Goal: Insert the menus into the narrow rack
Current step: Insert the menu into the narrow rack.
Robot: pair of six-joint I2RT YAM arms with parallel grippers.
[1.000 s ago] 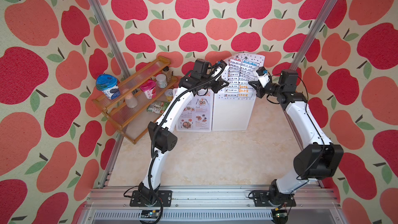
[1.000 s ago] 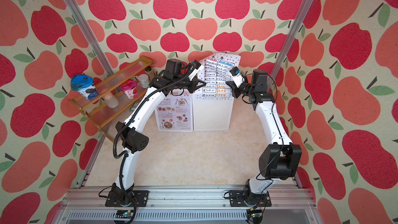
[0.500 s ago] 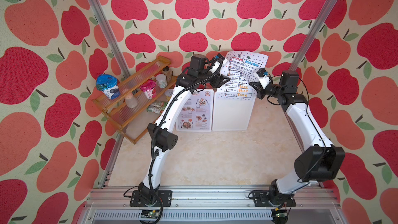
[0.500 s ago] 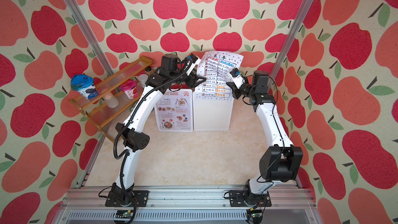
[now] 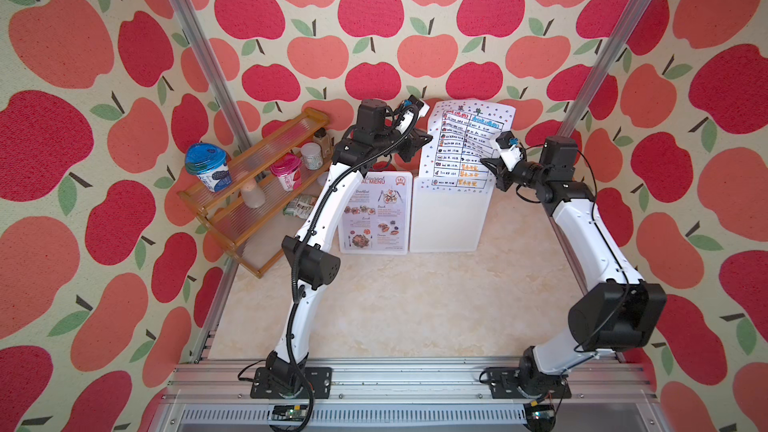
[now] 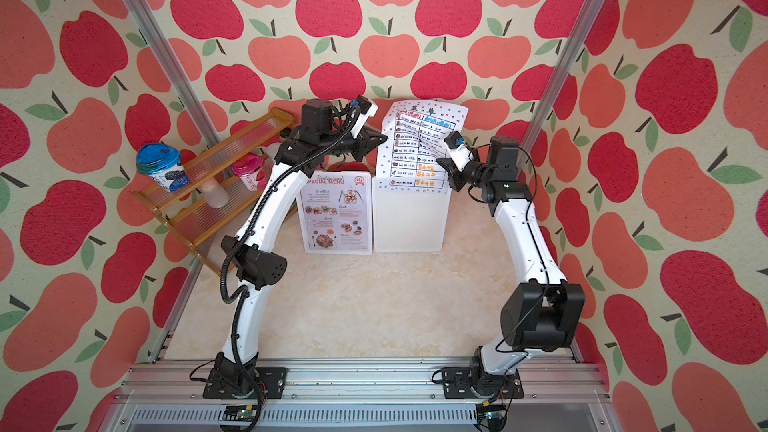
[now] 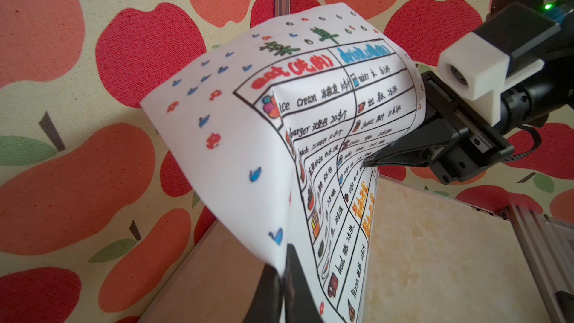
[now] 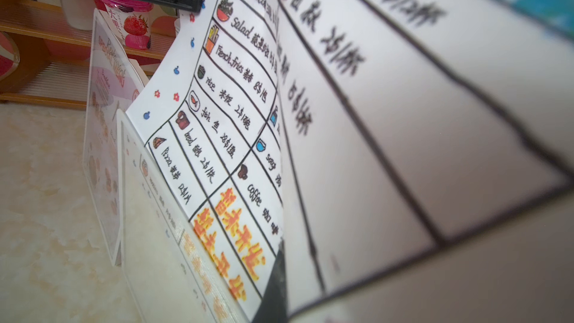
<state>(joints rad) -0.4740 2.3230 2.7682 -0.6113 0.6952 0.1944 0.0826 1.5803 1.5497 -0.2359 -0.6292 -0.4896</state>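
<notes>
1. White paper ruled with a black table and orange lettering, the table menu (image 5: 465, 143), stands with its bottom edge in the slot of the clear rack (image 5: 449, 222). Both top views show most of the sheet (image 6: 415, 147) rising above the rack.
2. Only the left wrist view shows how far the table menu (image 7: 248, 138) bows: its dotted margin bulges out and curls toward the lens.
3. That view also shows the left gripper (image 7: 281, 262) closed tight, its two dark fingers pinching the sheet's side edge. In a top view the left gripper (image 5: 426, 140) is just a dark tip at that edge.
4. The right gripper (image 7: 369, 161) lays one finger on the printed face near the opposite edge. The other finger is behind the paper, so I cannot tell whether it clamps the sheet or only rests on it.
5. The right wrist view shows the lowest rows, "Pizza" and the orange characters, behind the front wall of the clear rack (image 8: 149, 228). The nearer part of the sheet is a blur there.
6. The photo menu (image 5: 376, 218) sits fully inside the neighbouring holder (image 5: 374, 251), just beside the clear rack. In a top view the left arm covers the start of its red heading, while the right wrist view shows "Restaurant Special Menu" whole.
7. A wooden shelf (image 5: 270, 143) with a blue-lidded cup (image 5: 206, 166) and a pink cup (image 5: 286, 170) stands well apart on the left. The small jars behind the arm are hard to make out.
</notes>
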